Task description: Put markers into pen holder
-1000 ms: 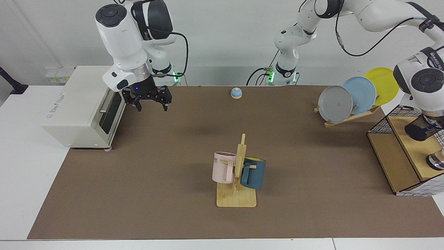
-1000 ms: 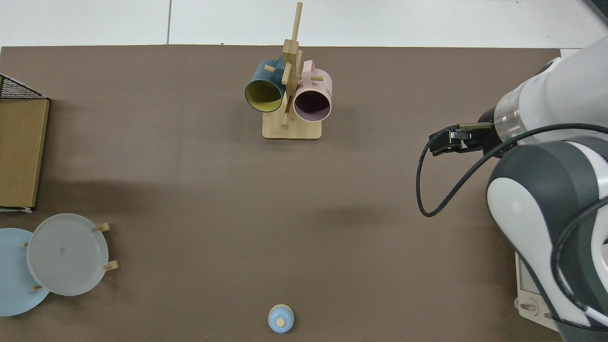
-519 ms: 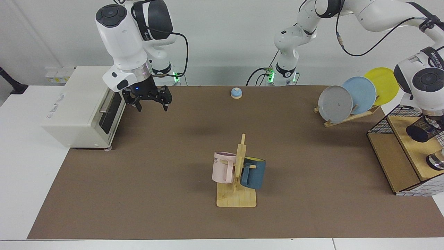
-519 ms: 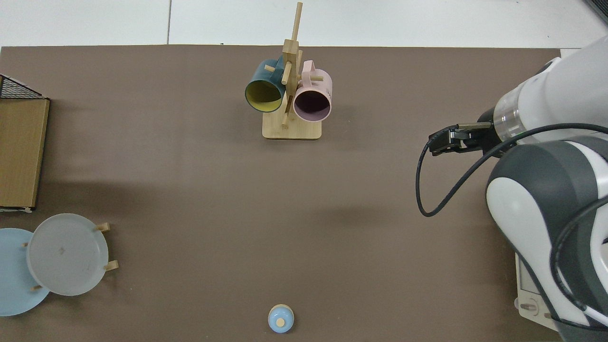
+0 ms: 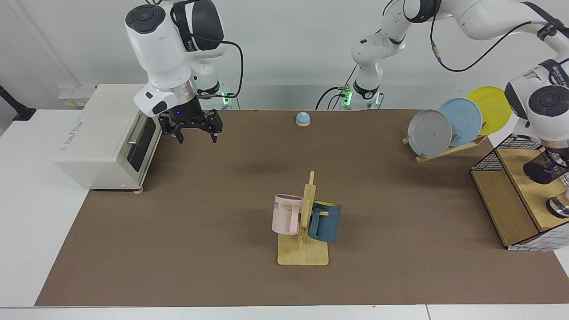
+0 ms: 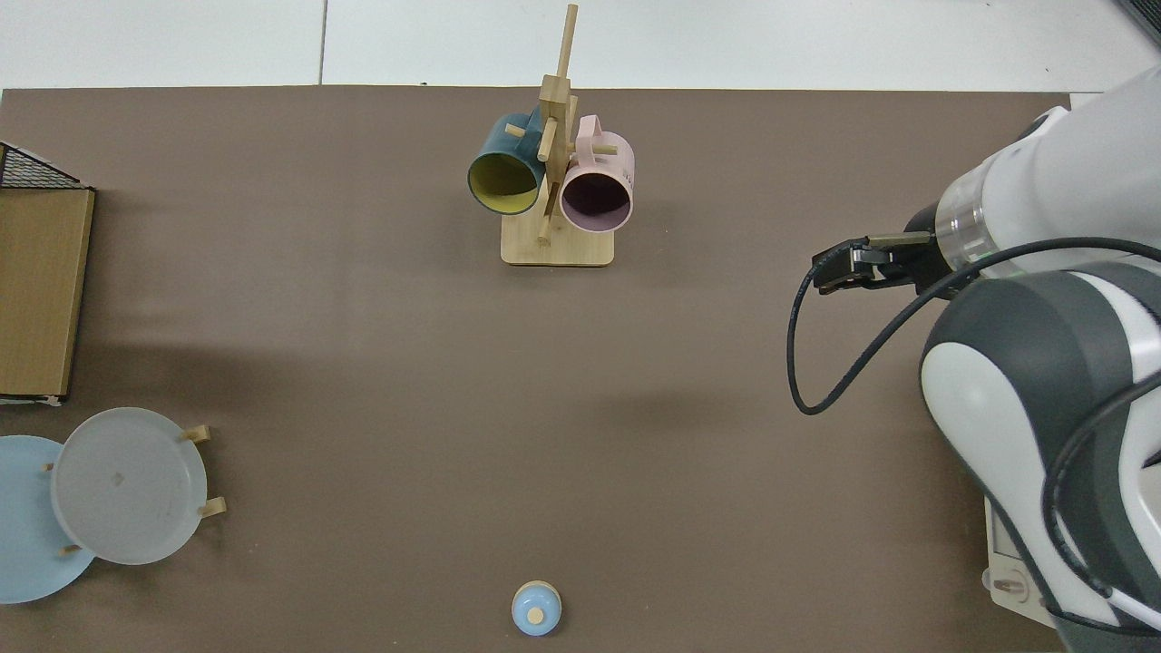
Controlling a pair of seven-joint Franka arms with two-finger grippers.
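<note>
Beside the toaster oven (image 5: 104, 138), the right gripper (image 5: 194, 133) waits with jaws apart and empty. Far across the mat from the oven, on the wooden shelf (image 5: 524, 186), the left arm has let go of the pen holder (image 5: 543, 170); its jaws are hidden. No marker shows. The light, stiff mesh is best pinched at the rim.
</note>
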